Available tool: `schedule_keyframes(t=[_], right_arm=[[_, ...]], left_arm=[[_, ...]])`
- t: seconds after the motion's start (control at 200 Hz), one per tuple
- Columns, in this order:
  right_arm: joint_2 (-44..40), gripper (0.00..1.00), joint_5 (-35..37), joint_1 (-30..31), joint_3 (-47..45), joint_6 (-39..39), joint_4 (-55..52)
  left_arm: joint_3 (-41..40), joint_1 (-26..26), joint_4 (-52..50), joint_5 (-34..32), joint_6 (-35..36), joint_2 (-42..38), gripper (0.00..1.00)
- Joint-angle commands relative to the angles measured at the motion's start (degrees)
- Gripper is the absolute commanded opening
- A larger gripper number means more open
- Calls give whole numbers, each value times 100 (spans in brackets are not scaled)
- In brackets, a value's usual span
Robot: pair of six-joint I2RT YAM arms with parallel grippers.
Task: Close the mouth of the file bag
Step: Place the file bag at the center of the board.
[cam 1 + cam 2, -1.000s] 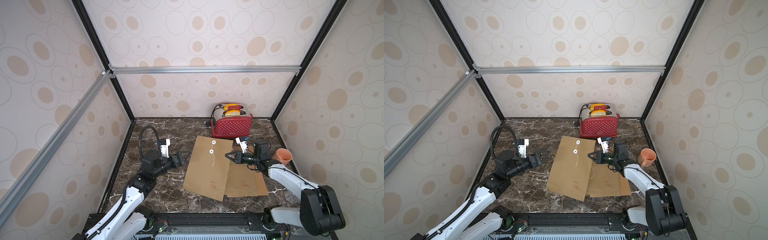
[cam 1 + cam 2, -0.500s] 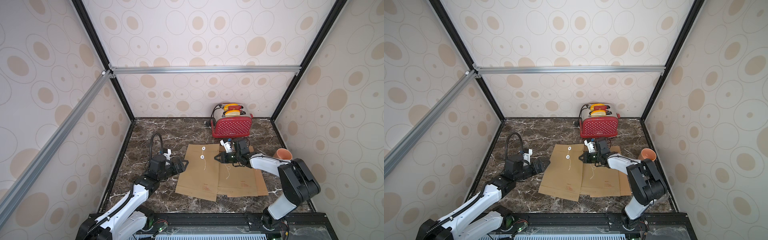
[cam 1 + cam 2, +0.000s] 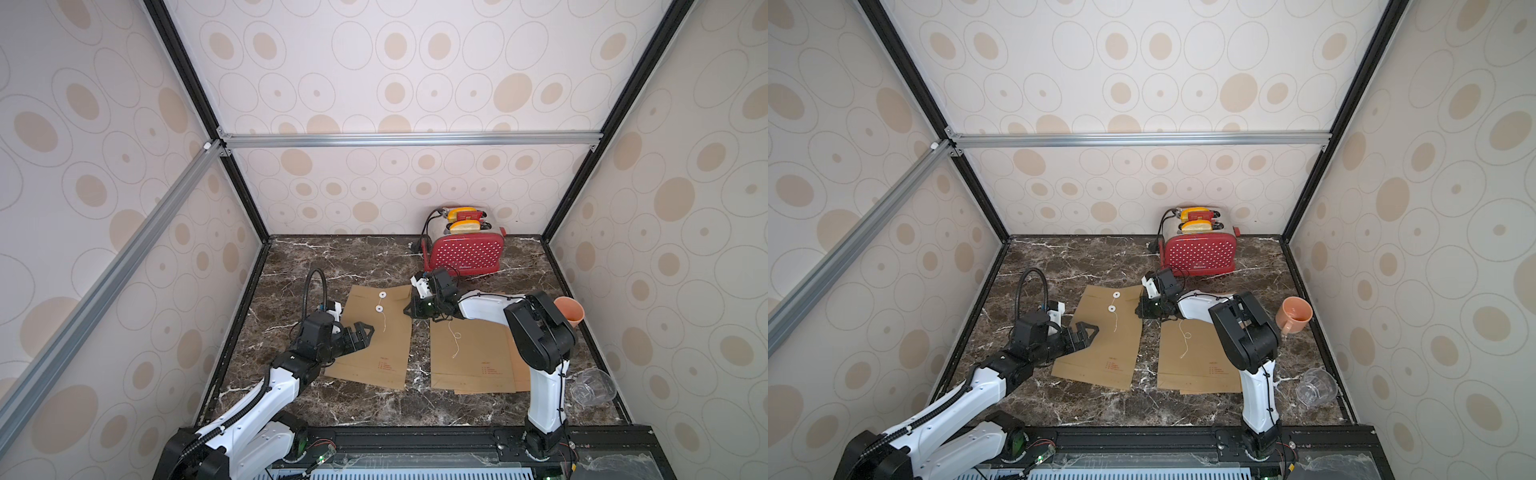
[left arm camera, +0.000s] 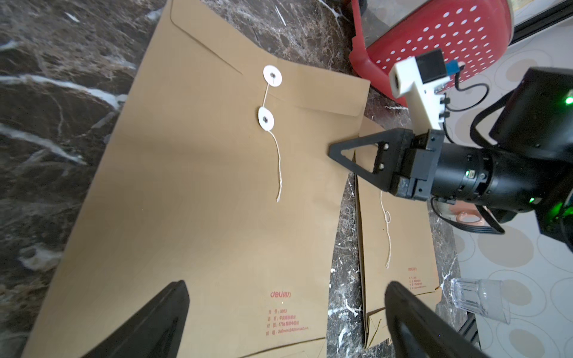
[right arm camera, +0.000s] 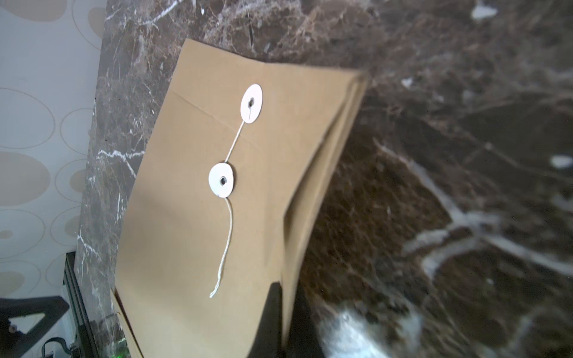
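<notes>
The kraft file bag (image 3: pixel 386 353) has been drawn clear of the envelope stack (image 3: pixel 473 357), its edge pinched between the closed fingers of the right gripper (image 5: pixel 285 310). The fingers of the left gripper (image 3: pixel 365 332) are held spread just over it. The string tail (image 4: pixel 279 167) lies loose, so winding is judged outstanding.

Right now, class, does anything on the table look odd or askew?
Yes: on the file bag the string trails loose below the lower disc, and the right pincer holds its side edge up off the table.

- The file bag (image 3: pixel 374 336), a brown kraft envelope with red print, lies flat on the marble table (image 3: pixel 332 257), mouth toward the far side.
- Its flap (image 3: pixel 397 294) is folded down; the string (image 3: pixel 384 322) links both white discs (image 3: pixel 378 308), with its end trailing loose.
</notes>
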Motion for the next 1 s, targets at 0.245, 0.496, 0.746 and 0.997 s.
schedule_keyframes(t=[0.245,0.496,0.746,0.997], right_arm=[[904,0,102,446,1300,6,-424],[1368,0,-170,581,1491,518,122],[1546,12,-157,680,1775,523,-11],[933,45,102,639,1504,247,-353]], left_arm=[[106,66,-344,-169,266,-81,99],[81,83,-261,-177,176,-21,99],[142,80,-299,-138,207,-35,99],[116,82,-330,-1,323,-180,99]])
